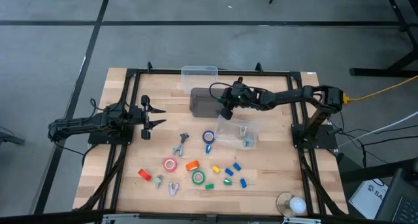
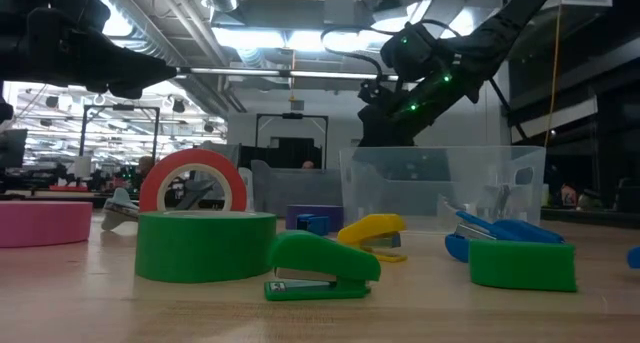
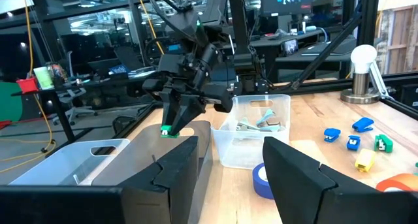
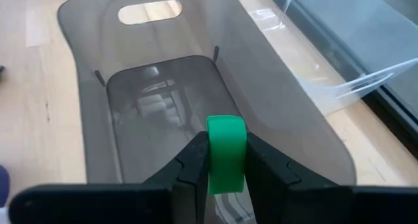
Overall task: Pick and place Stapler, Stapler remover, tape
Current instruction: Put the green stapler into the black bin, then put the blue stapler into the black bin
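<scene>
My right gripper (image 1: 225,110) is shut on a small green stapler (image 4: 226,152) above the open grey bin (image 1: 204,101). The stapler also shows in the left wrist view (image 3: 168,131). My left gripper (image 1: 154,115) is open and empty at the table's left, clear of everything. On the table lie a blue tape roll (image 1: 208,137), a pink one (image 1: 170,164) and a green one (image 1: 198,178). Small staplers lie there too, among them a red one (image 1: 144,175). Metal staple removers (image 1: 181,144) lie between them. My right gripper pinches the green stapler between its two fingers (image 4: 196,160), one on each side face (image 4: 215,160). The fingers point down into the bin's opening. The stapler is lifted clear, above the grey bin's floor (image 4: 163,113), and its rounded end stands out beyond the fingertips.
A clear bin (image 1: 238,134) with staple removers in it stands on the near side of my right gripper. Another clear bin (image 1: 199,72) stands at the far edge. Several blue, yellow and green staplers (image 1: 232,173) lie near the front. A white ball on a stand (image 1: 292,204) is at the front right.
</scene>
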